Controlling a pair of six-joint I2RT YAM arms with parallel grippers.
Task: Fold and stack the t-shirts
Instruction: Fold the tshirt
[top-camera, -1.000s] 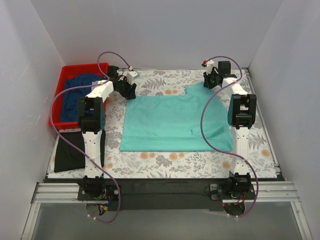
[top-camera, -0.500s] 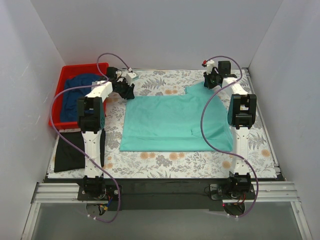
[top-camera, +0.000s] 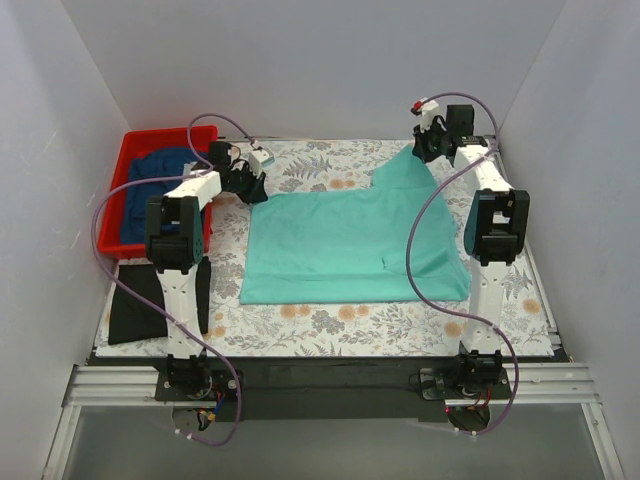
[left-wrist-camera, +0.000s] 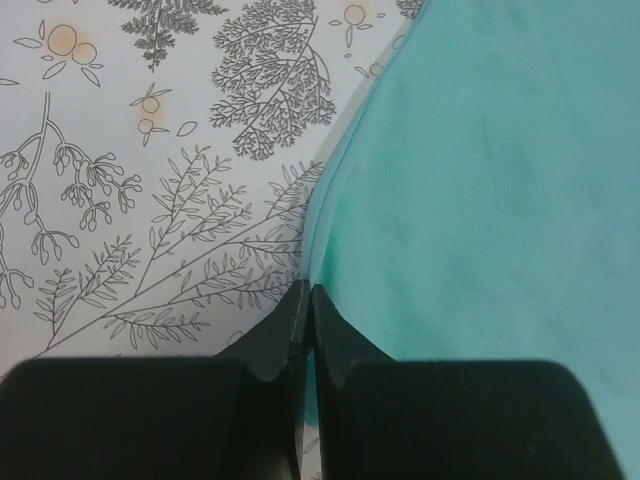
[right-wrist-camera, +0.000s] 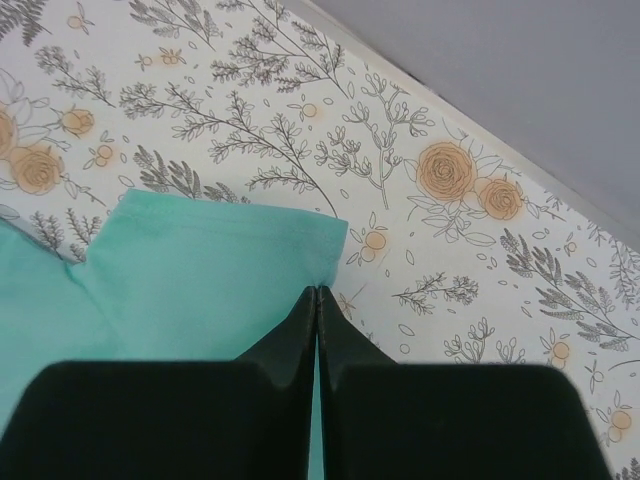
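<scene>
Since the left end effector (left-wrist-camera: 306, 292) and right end effector (right-wrist-camera: 316, 294) clamp just the far corners of the teal t-shirt (top-camera: 340, 245), that thin hem could slip free mid-fold.

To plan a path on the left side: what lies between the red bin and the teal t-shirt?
Top view: a strip of floral table cover separates red bin and teal t-shirt; the left arm crosses above it.

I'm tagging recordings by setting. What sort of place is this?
Probably a robotics lab test cell: plain white walls around a floral-covered table, two robot arms bolted at its near edge, a teal t-shirt laid out.
</scene>
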